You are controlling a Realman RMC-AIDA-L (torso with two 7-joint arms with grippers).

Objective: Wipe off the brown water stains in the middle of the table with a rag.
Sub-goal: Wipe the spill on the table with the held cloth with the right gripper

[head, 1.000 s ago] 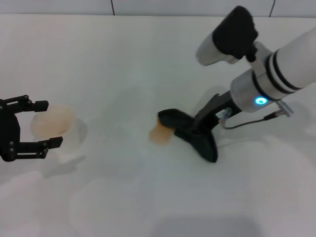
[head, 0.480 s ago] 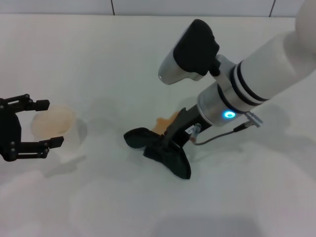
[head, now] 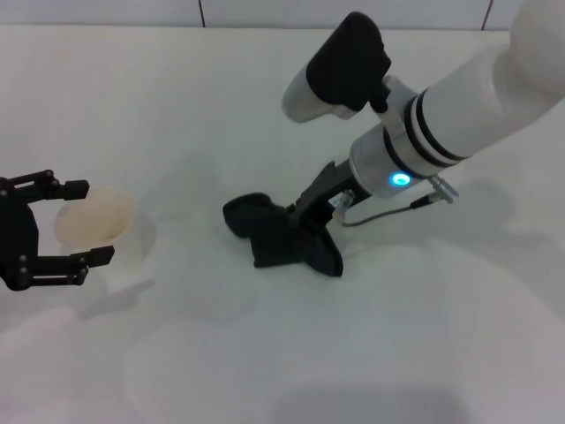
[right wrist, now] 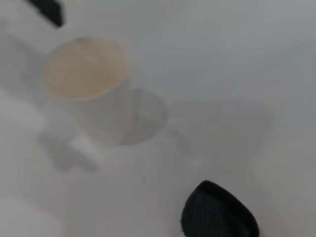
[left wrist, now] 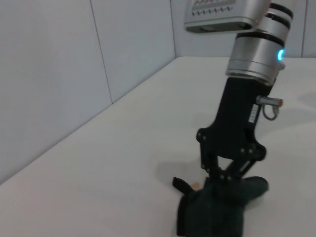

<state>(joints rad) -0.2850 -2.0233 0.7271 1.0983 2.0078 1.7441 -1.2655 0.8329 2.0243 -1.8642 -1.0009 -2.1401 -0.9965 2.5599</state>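
White tabletop (head: 265,88) fills your head view, plain and unmarked, with a pale panelled wall behind it in the left wrist view. Start at the middle: the one brown stain is almost entirely under the rag (head: 278,234) now. Only a small orange sliver (left wrist: 196,185) peeks out at the cloth's edge in the left wrist view; from the head you see none of it.

That is the change you should note. A second ago the blot lay open just beside the rag's leading edge; half a second ago the cloth had swept across and a scrap of orange showed behind it; now the rag sits bunched over that spot. Judged from this, the wipe is in mid-stroke and most of the liquid is likely soaked up or smeared, but you cannot confirm a clean surface until the cloth lifts.

Your right gripper (head: 305,231) presses down with its fingers pinching the rag.

Further out, your left gripper (head: 62,225) hovers with fingers spread above and beside the single plastic cup (head: 93,231), unmoved.

Count: one rag, one stain, one cup, two grippers.
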